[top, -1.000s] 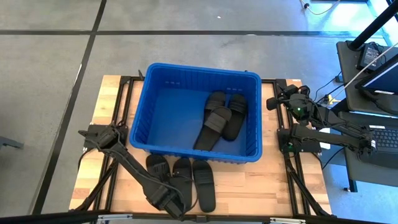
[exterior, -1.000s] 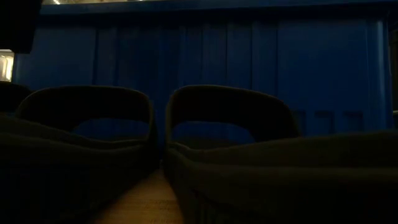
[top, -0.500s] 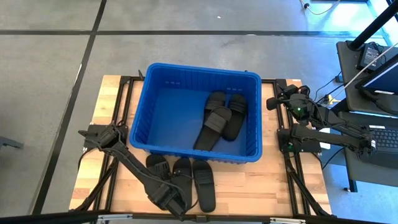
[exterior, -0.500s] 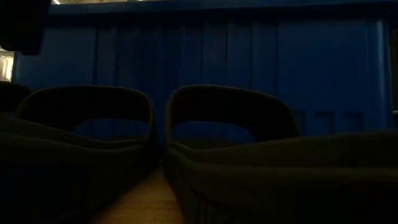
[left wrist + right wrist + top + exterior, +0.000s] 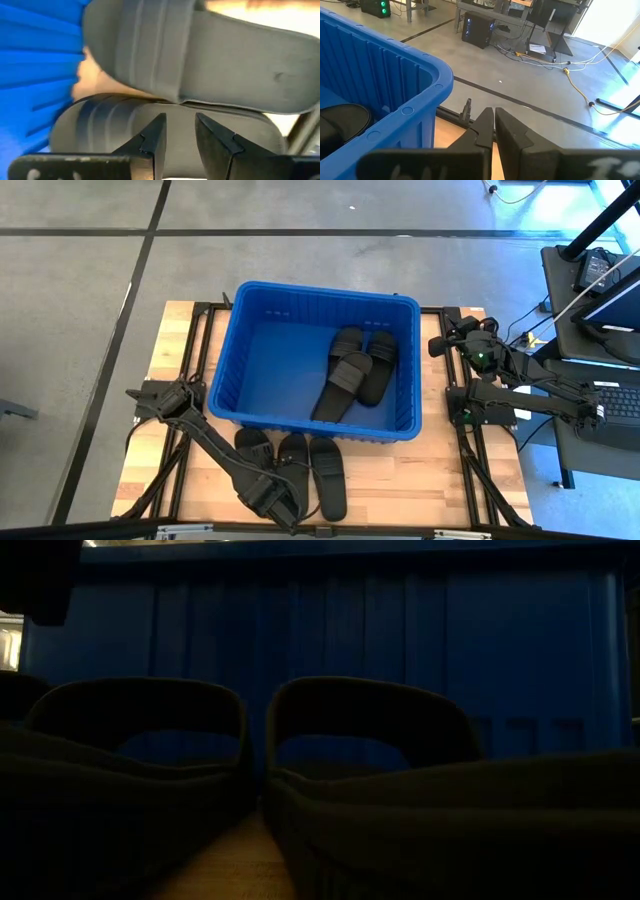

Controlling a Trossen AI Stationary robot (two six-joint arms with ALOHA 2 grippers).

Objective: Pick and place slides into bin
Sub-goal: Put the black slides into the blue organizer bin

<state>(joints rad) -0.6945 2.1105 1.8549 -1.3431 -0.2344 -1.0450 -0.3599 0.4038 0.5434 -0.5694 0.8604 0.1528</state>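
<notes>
The blue bin [image 5: 325,288] stands mid-table with black slides [image 5: 350,370] lying on its floor. Three more slides lie side by side on the wood between the bin and the near edge: the left [image 5: 252,446], the middle [image 5: 293,452] and the right [image 5: 327,475]. My left gripper [image 5: 278,498] points down over the heel ends of the left and middle slides; in its wrist view its fingers [image 5: 180,117] stand a narrow gap apart on a slide. My right gripper [image 5: 437,346] waits shut at the table's right, beside the bin's corner [image 5: 440,80]. My left gripper comes from above, pointing steeply down at a slide's sole behind the strap [image 5: 179,126]. Grey sole material fills the narrow gap between its two fingers. The slide lies flat on the table next to its neighbour [image 5: 235,65]. Which of the left two slides it is, I cannot tell.
The bin's ribbed near wall [image 5: 400,630] rises right behind the row of slides. Bare wood lies to the left and right of the row. Black frame rails run along both table sides. Desks with monitors stand past the right edge.
</notes>
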